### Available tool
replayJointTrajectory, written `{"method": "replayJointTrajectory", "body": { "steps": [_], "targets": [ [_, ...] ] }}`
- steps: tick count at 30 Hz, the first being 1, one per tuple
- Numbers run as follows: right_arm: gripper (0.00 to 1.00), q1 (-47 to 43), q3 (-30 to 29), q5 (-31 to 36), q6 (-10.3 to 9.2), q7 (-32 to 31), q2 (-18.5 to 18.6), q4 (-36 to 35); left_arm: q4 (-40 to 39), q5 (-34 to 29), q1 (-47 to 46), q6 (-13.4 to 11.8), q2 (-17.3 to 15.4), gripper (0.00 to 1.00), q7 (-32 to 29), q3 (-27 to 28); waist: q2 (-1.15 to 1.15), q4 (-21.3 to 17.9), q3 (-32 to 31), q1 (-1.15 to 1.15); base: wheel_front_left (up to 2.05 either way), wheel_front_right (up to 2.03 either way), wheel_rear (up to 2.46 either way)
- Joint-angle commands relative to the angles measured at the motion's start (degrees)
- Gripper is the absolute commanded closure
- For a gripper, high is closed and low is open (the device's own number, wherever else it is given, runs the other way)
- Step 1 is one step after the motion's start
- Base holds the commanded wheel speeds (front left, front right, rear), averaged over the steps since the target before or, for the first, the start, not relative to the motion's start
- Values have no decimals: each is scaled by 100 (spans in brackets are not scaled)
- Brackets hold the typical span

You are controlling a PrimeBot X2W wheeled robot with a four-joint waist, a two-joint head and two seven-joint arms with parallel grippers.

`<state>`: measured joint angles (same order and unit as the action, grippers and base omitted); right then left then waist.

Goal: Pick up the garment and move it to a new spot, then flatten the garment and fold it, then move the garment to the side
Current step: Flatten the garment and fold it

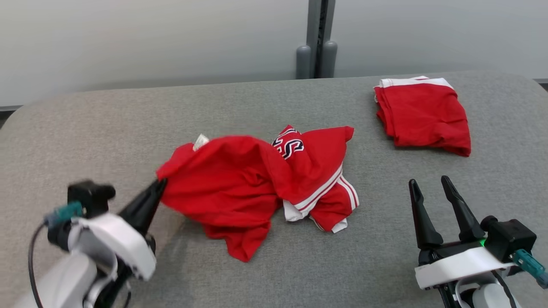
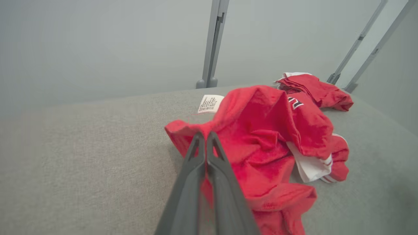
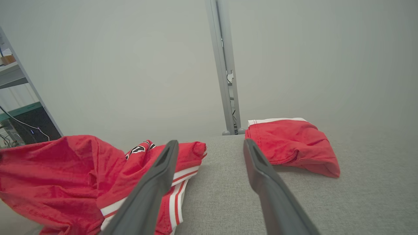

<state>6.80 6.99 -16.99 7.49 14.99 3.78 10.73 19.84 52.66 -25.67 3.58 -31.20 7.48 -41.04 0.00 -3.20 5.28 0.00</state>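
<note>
Now, head view, garment: a crumpled red cloth garment [image 1: 239, 188] with white stripes and a dark crest lies bunched at the middle of the grey woven fabric surface [image 1: 257, 98].
Head view, left gripper: the left gripper [image 1: 158, 186] has its two dark fingers pressed together on the garment's left edge, just below a small white label [image 1: 200, 141].
Head view, right gripper: the right gripper [image 1: 429, 182] stands with fingers apart, holding nothing, right of the garment's striped hem and clear of it.
Head view, neighbour: a folded red piece with a white band [image 1: 424, 115] sits at the far right, well apart from the pile.
Left wrist view, grip: the left gripper [image 2: 205, 134] is clamped on a thin fold at the garment's [image 2: 261, 137] near corner; most of the cloth lies beyond and to the side of the tips.
Left wrist view, risk: the bite looks shallow, so the edge could slip out on the lift, or a single layer could come up and leave the rest dragging in a twist.
Right wrist view, layout: the spread right gripper [image 3: 210, 143] points at bare surface between the garment [image 3: 65, 169] and the folded red piece [image 3: 290, 143].
Right wrist view, risk: a wide carry toward the far right could sweep trailing cloth over that folded stack.
</note>
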Motion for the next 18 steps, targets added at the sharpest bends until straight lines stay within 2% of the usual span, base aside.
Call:
{"method": "replayJointTrajectory", "body": {
  "steps": [1,3,6,12,18],
  "targets": [
    [0,-41,-19,35,2,19,38,-2,-131,-53,192,-98,-91,100,-25,-38,0,69,-4,0,0,0,0],
    [0,-48,-37,37,2,19,56,0,-495,-77,574,-356,-186,100,-5,-82,0,135,3,0,0,0,0],
    [0,-94,-72,42,2,19,88,-13,-854,-9,1072,-603,-269,100,22,-135,0,252,14,0,0,0,0],
    [0,-36,-106,56,2,19,139,-20,-939,56,1674,-897,-299,100,98,-217,0,382,67,0,0,0,0],
    [0,-68,-192,73,2,19,166,-23,-595,240,1980,-1043,-329,100,356,-20,0,449,95,0,0,0,0]
  ]
}}
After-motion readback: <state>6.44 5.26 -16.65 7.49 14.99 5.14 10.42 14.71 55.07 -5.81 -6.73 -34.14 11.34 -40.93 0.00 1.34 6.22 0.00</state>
